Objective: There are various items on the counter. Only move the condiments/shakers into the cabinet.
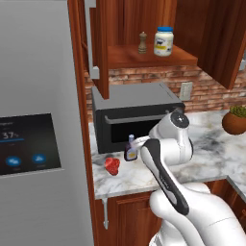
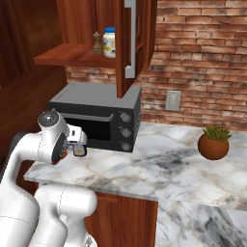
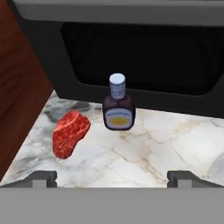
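Gripper [image 3: 112, 177] spread (wide) before bottle [image 3: 118, 105]

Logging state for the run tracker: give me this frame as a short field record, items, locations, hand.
on cabinet shelf: small brown wooden pepper mill, white blue-lidded jar
on marbled counter: dark sauce bottle with white cap, upright, before black microwave
beside bottle: red lumpy meat piece, apart
hand: open, short of bottle
left to move: bottle

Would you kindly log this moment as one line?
gripper: open, facing sauce bottle | pepper mill, mayo jar: on cabinet shelf | raw steak: on counter
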